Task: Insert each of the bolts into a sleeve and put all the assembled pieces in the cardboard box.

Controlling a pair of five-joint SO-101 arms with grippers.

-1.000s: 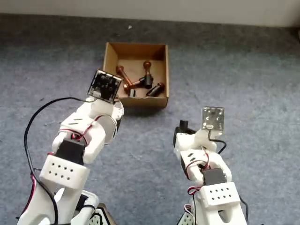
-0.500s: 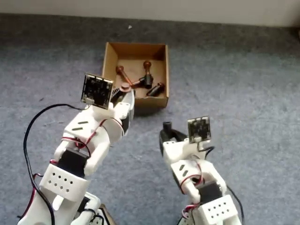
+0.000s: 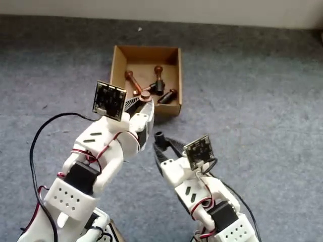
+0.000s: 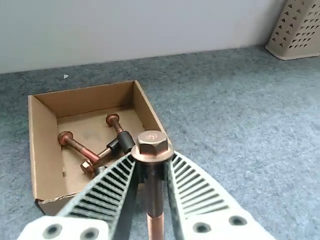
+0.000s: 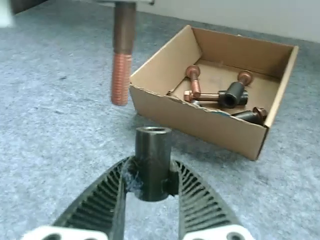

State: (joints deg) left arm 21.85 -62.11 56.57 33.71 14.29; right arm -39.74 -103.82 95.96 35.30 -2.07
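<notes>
1. The left claw is seen clamped on a copper bolt, which is gripped just under its hexagonal head. The shank is held upright, with the threaded end pointing down out of the claw.
2. The cardboard box is found just beyond this claw, on the side away from the arm bases. Several bolts and dark sleeves lie in it, and at least some of them are judged to be already joined.
3. The coming move is judged to turn on one relation. The bolt's threaded tip hangs higher than the mouth of the sleeve and off to one side of it, toward the box and the left arm. It is apart from the mouth and not over it. Both long axes are near upright and so roughly parallel, but they are not in line.
4. That sideways offset is judged to need closing before any lowering; otherwise the thread may be set down on the rim or beside it. As each piece is carried by its own arm, the gap could be closed from either side.
5. The right claw is seen closed around the lower part of the dark sleeve, bore upward and mouth unobstructed. From this claw the bolt lies ahead and above, and the box lies farther ahead.
</notes>
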